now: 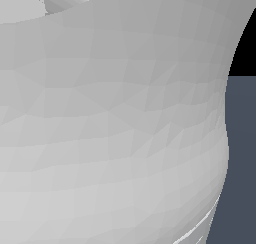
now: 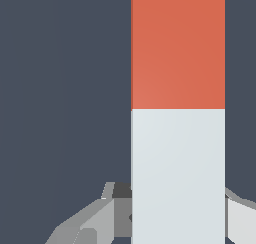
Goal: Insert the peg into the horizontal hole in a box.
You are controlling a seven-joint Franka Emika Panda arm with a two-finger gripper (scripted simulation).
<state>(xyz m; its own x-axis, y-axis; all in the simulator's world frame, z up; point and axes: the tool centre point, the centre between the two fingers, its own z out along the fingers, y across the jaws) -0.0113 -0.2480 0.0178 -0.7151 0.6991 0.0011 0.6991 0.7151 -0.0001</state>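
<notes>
Here peg (image 2: 177, 113) between hand (image 2: 170, 218) fingers (image 2: 95, 220).

arm (image 1: 110, 128): pale grey shell fills nearly the whole exterior view | gripper (image 2: 177, 213): one finger (image 2: 90, 220) on each side of the peg (image 2: 177, 88), clamped on its white end

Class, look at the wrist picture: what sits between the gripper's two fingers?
In the wrist view, the peg fills the space between the gripper fingers: its white end lies there, the orange-red part beyond. The exterior view shows only the arm's grey body.
</notes>
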